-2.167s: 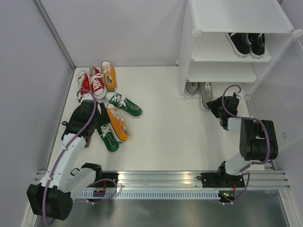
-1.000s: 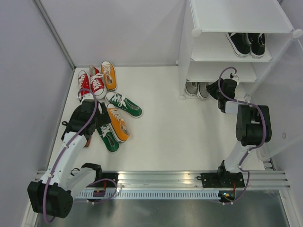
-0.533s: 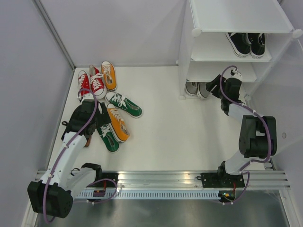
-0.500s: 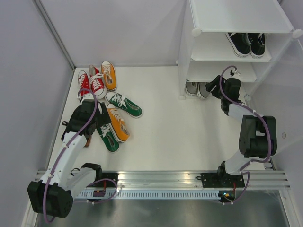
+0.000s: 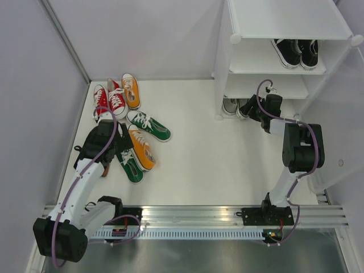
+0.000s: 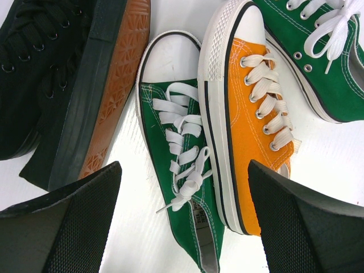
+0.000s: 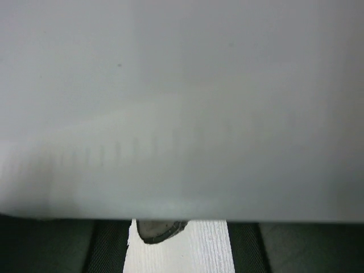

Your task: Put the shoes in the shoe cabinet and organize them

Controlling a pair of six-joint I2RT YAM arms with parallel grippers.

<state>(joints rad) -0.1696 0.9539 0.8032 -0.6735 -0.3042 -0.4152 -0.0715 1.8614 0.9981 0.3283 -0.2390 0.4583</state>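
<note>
Noted left gripper (image 6: 183, 170) spread wide, nothing pinched, poised over green shoe (image 6: 182, 187) lying laces up between the fingers (image 6: 74, 222). Orange shoe (image 6: 250, 114) touching alongside it; second green shoe (image 6: 318, 62) beyond that; black shoe (image 6: 51, 79) on its side at left, brown sole showing.

From top view: red pair (image 5: 116, 101) and second orange shoe (image 5: 131, 90) near back-left corner of floor (image 5: 199, 148), well apart from cabinet (image 5: 284, 17) at back right. Black pair (image 5: 286, 52) on top tier. Grey pair (image 5: 230, 106) in bottom tier.

Found right gripper (image 5: 249, 108) at that tier's mouth, just beside grey pair, fingers (image 7: 108, 247) apart, a grey shoe tip peeking between. Rest of right wrist view blurred white.
</note>
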